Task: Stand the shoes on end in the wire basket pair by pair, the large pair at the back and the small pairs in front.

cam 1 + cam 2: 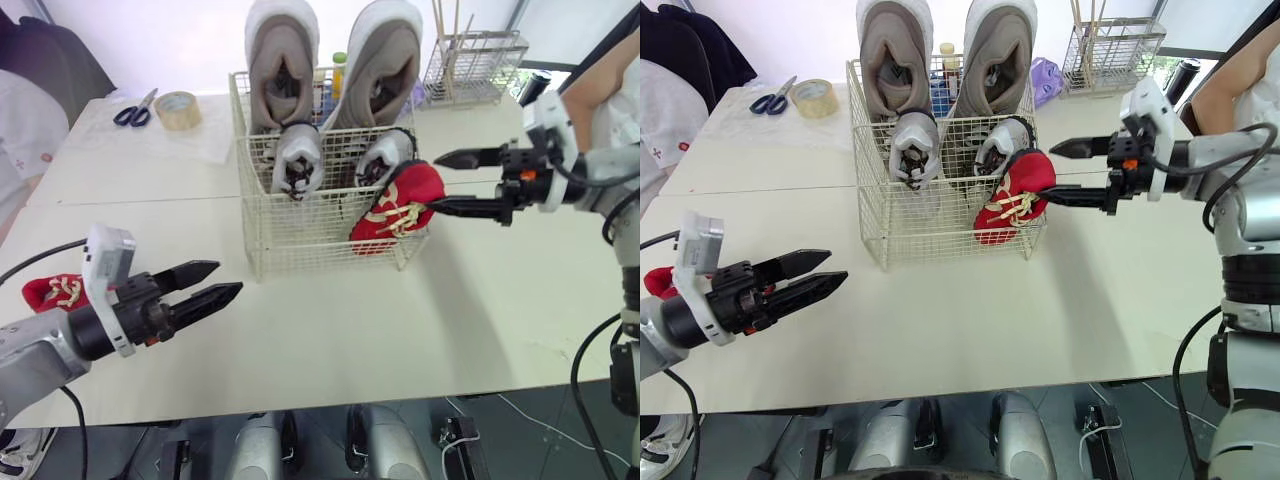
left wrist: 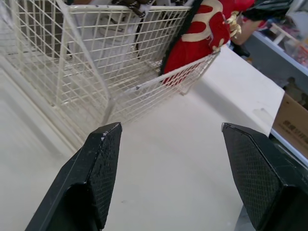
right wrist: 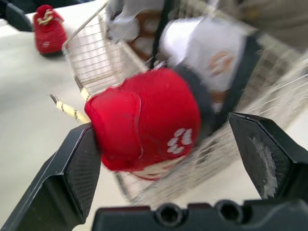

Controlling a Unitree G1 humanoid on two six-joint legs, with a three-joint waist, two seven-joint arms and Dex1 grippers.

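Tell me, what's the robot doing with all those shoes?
The robot is packing shoes into a wire basket. Two big grey shoes stand at the back, two small white shoes in front. Its open right gripper is at a red shoe at the basket's front corner. The other red shoe lies on the table near the open left gripper.

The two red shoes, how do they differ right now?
The red shoe at the basket is tipped up at the wire basket's front right corner, between the fingers of the open right tool; the red shoe on the table rests on the table. The first is next to the white shoes; the second lies alone, far left of the basket. Both are red with pale laces.
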